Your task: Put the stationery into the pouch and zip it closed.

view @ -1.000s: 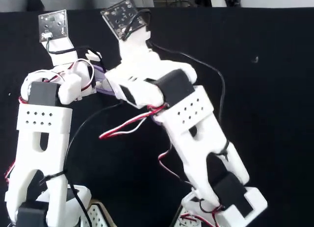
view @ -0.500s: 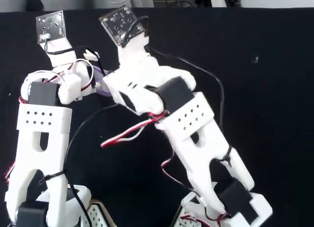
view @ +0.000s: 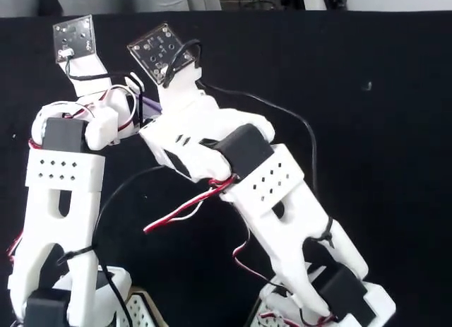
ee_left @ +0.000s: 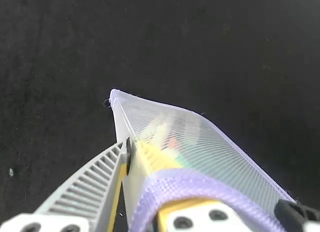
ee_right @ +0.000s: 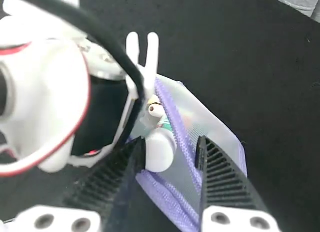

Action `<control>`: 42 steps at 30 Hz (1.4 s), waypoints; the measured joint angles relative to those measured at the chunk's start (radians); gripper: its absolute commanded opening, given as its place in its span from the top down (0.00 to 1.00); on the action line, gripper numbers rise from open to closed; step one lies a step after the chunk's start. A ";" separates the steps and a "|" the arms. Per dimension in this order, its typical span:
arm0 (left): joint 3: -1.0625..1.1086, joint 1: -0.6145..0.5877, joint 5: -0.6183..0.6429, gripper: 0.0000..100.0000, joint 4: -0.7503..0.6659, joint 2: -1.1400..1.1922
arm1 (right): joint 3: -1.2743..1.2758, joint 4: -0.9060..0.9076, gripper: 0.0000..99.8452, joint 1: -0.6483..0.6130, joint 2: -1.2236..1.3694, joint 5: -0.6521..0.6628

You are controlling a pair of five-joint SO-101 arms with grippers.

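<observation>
Left wrist view: left gripper (ee_left: 131, 153) clenched on the purple-trimmed edge of the clear mesh pouch (ee_left: 200, 142), with coloured stationery (ee_left: 161, 137) inside it. Right wrist view: right gripper (ee_right: 170, 142) released, its black fingers either side of the pouch's purple edge. High view: both white arms meet over the black table (view: 381, 143), pouch between their wrists.

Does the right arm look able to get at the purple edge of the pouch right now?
Probably yes. The right gripper is open, a finger on each side of the purple edge of the pouch, while the left gripper clamps it. The left gripper's body crowds one finger, though.
</observation>
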 measured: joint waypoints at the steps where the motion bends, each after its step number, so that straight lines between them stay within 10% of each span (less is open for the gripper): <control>1: 0.000 0.000 0.000 0.97 0.000 0.000 | 0.009 -0.008 0.84 0.000 -0.006 0.000; 42: 0.000 -0.068 0.003 0.97 -0.003 0.000 | -0.163 0.259 0.84 0.276 -0.092 0.130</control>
